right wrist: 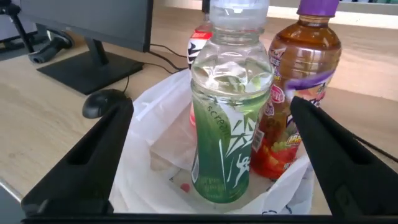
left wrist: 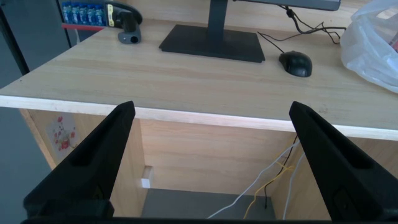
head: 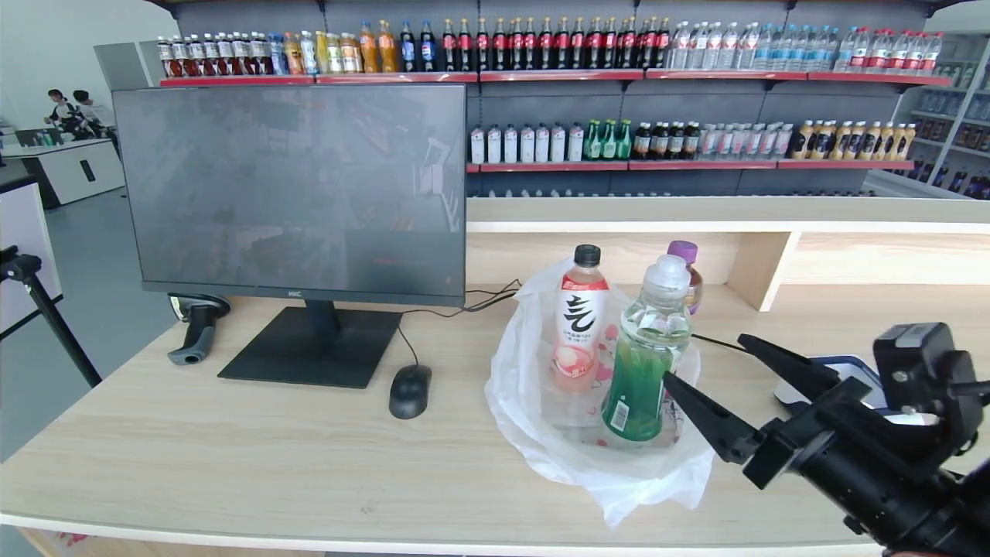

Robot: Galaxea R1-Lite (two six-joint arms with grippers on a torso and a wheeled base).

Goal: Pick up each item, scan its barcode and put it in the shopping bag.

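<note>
A white plastic shopping bag [head: 520,402] sits open on the wooden counter, right of centre. Three bottles stand upright inside it: a green-labelled clear bottle [head: 643,363] at the front, a pink-and-white bottle [head: 582,325] behind it, and a purple-capped tea bottle [head: 687,271] at the back. My right gripper [head: 705,357] hangs open just right of the bag, its fingers pointing at the green bottle [right wrist: 227,143] and holding nothing. The tea bottle [right wrist: 298,99] stands beside it. My left gripper [left wrist: 211,107] is open and empty, low in front of the counter's front edge.
A dark monitor [head: 294,193] on a black stand [left wrist: 211,40] fills the counter's left half, with a handheld scanner [head: 197,333] to its left and a black mouse [head: 410,391] in front. A blue-and-white item [head: 851,371] lies behind my right gripper. Drink shelves line the back.
</note>
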